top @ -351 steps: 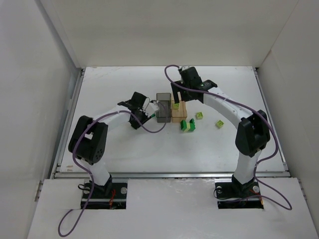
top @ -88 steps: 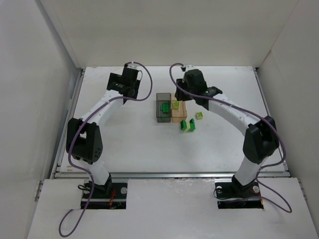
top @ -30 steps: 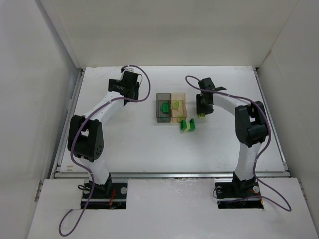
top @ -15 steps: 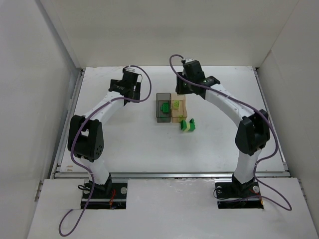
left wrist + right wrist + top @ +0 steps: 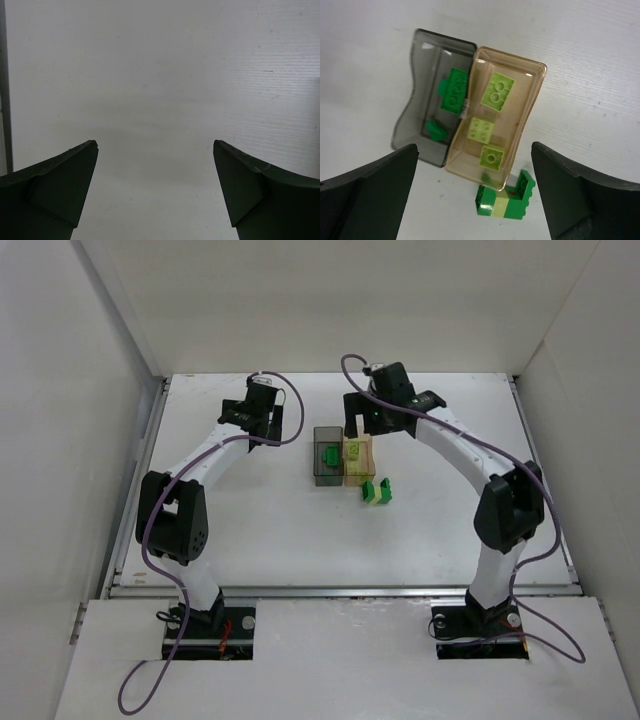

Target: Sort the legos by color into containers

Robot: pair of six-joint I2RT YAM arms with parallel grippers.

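Note:
The containers stand joined mid-table: a smoky grey bin (image 5: 327, 455) (image 5: 427, 107) and an amber bin (image 5: 358, 458) (image 5: 522, 100). Two dark green legos (image 5: 454, 90) lie in the grey bin. Three pale yellow-green legos (image 5: 496, 90) lie in the amber one. A small cluster of dark green legos (image 5: 376, 490) (image 5: 507, 200) with a pale piece in it stands on the table just in front of the amber bin. My right gripper (image 5: 366, 424) (image 5: 474, 146) hangs open above the amber bin, holding nothing. My left gripper (image 5: 255, 412) (image 5: 155, 142) is open over bare table, left of the bins.
White walls close in the table (image 5: 250, 520) on three sides. A raised table edge (image 5: 4, 90) runs close by the left gripper. Purple cables loop off both arms.
My right gripper carried a pale lego from the table right of the bins to above the amber bin and opened; the lego now lies inside. The left arm has risen, moved away from the bins and opened its gripper.

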